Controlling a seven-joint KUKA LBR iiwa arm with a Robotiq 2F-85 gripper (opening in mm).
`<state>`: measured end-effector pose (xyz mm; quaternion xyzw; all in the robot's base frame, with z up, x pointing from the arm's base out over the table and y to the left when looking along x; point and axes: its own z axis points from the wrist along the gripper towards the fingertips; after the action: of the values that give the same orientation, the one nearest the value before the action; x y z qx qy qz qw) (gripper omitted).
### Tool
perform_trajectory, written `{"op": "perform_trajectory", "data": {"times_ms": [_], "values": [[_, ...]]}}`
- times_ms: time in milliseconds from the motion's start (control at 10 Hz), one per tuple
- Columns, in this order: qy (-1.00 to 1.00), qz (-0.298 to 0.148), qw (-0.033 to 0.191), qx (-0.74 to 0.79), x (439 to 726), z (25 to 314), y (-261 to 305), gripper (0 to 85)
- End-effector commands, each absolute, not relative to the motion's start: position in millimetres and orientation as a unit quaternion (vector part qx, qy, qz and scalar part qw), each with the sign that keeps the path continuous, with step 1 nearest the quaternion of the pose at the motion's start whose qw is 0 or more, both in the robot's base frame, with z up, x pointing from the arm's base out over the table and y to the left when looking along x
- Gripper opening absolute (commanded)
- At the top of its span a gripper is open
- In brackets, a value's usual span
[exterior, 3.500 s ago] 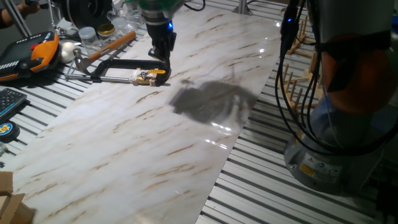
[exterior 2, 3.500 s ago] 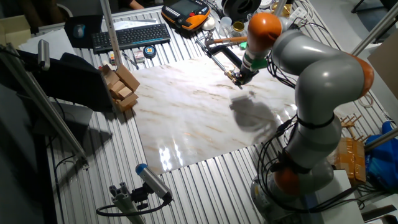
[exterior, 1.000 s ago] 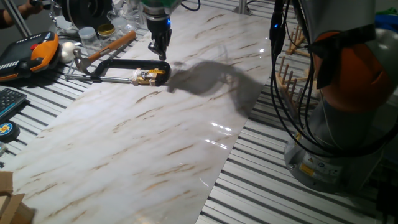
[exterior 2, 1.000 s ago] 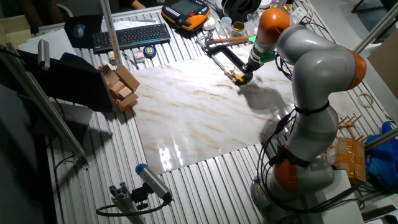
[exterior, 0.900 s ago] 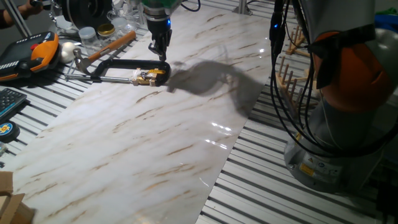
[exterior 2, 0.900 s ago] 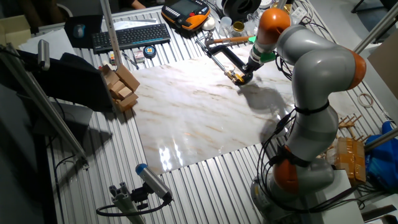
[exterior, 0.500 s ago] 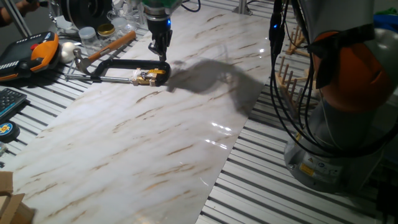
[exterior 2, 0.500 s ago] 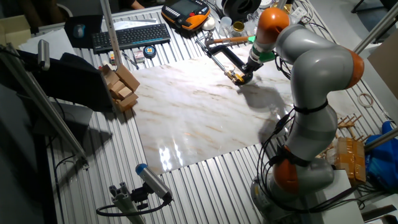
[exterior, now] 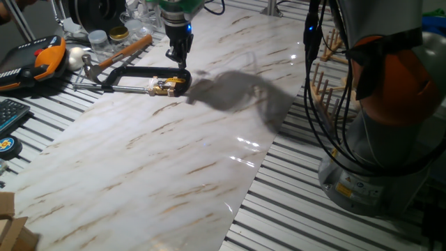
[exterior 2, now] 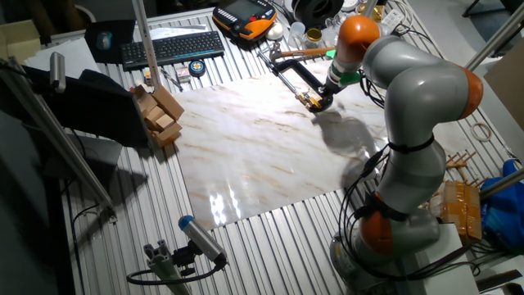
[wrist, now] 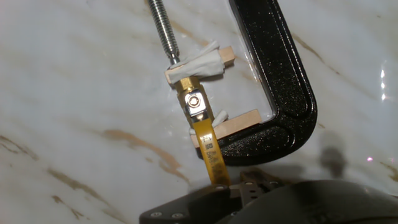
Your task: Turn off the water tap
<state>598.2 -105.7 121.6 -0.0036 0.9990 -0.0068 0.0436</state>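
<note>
Since 3.5 s ago the arm has swung its elbow over, the shadow on the marble has slid toward the clamp, and the gripper (exterior: 179, 61) has come down at the closed end of the black C-clamp (exterior: 132, 72). Held in that clamp's jaw, between two small wooden blocks wrapped in white tape, sits the water tap (wrist: 194, 99), a small brass valve with a yellow lever (wrist: 209, 152) pointing toward the hand; the lever carries tiny print too small to read. The claw is clenched, with nothing in it. Everything lies on a white marble-patterned board (exterior: 174, 160) over a slatted metal table (exterior 2: 270, 246), with a wooden-handled hammer (exterior: 118, 52), a keyboard (exterior 2: 172, 47) and an orange teach pendant (exterior 2: 244, 16) at the cluttered far end.
</note>
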Motion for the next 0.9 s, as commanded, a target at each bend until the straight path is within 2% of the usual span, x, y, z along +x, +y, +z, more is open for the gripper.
{"op": "perform_trajectory", "data": {"times_ms": [0, 400, 800], "values": [[0.999, -0.008, 0.045, -0.004, 598, 122, -106, 0.0], [0.999, -0.012, 0.048, -0.008, 599, 125, -100, 0.0], [0.999, 0.002, 0.050, -0.014, 600, 114, -104, 0.0]]}}
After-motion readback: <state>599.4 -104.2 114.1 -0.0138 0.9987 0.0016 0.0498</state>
